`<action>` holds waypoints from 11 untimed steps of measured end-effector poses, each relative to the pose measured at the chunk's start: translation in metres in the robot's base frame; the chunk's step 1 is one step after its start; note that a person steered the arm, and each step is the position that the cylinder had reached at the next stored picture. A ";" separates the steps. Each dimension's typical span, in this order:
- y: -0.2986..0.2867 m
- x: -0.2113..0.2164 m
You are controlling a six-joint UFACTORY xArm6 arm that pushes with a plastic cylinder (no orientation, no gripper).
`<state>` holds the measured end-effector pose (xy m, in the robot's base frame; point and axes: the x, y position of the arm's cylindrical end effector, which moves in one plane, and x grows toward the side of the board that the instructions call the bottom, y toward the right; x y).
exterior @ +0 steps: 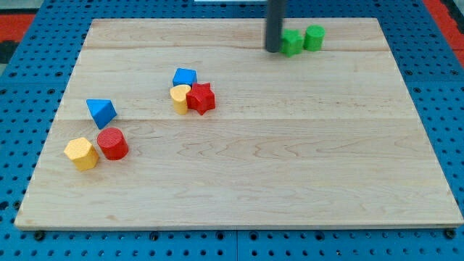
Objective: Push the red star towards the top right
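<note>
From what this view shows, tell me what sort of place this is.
Probably a robot lab's tabletop pushing rig: a wooden board on a blue perforated base, small blocks like the red star, and my tip beside two green blocks.

The rod (275, 25) is cut off by the view's top; it partly hides a green block (292, 42).

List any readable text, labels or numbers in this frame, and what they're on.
None. The wooden board, the red star, the other coloured blocks and the rod above my tip all carry no print, and the blue pegboard around them shows only holes.
</note>
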<state>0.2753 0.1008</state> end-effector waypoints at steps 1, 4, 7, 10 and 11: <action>-0.019 0.006; -0.161 0.163; -0.138 0.078; -0.172 0.045; -0.194 0.042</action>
